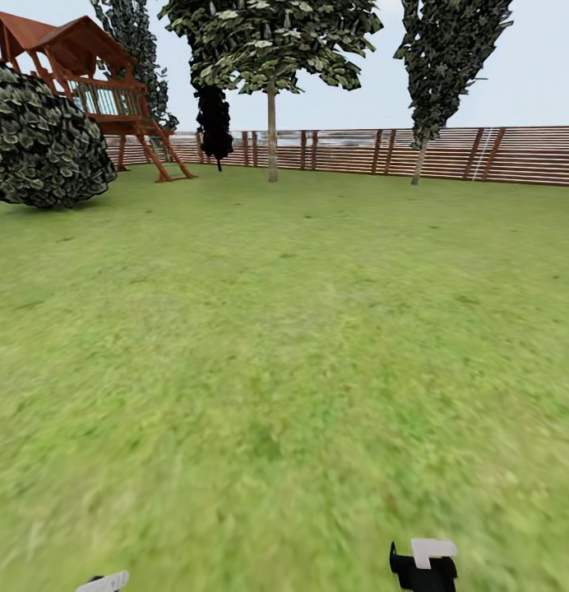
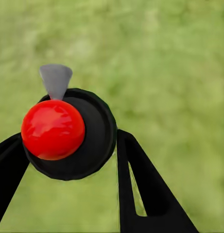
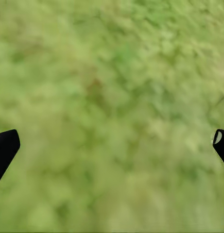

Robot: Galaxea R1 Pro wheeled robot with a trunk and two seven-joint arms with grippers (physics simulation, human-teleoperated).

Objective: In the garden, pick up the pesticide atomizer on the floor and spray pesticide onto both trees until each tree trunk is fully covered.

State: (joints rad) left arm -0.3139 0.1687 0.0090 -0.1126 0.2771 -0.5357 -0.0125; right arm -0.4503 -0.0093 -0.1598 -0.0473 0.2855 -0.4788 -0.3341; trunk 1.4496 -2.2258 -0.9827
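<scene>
The pesticide atomizer (image 2: 68, 133), a black bottle seen from above with a red round top and a grey nozzle, sits between the fingers of my left gripper (image 2: 68, 155), which is shut on it over grass. My right gripper (image 3: 114, 145) is open with only lawn beneath it. Far across the garden lawn stand two trees with pale trunks, one in the middle (image 1: 271, 136) and one to its right (image 1: 418, 163), both by the fence. The paved floor and any pesticide are out of view.
A reddish slat fence (image 1: 515, 154) closes the far side. A wooden playhouse (image 1: 95, 90) and a big round bush (image 1: 38, 140) stand at the far left, with a near-black thin tree (image 1: 213, 123) beside the middle trunk. Part of my right arm (image 1: 423, 566) shows at the bottom edge.
</scene>
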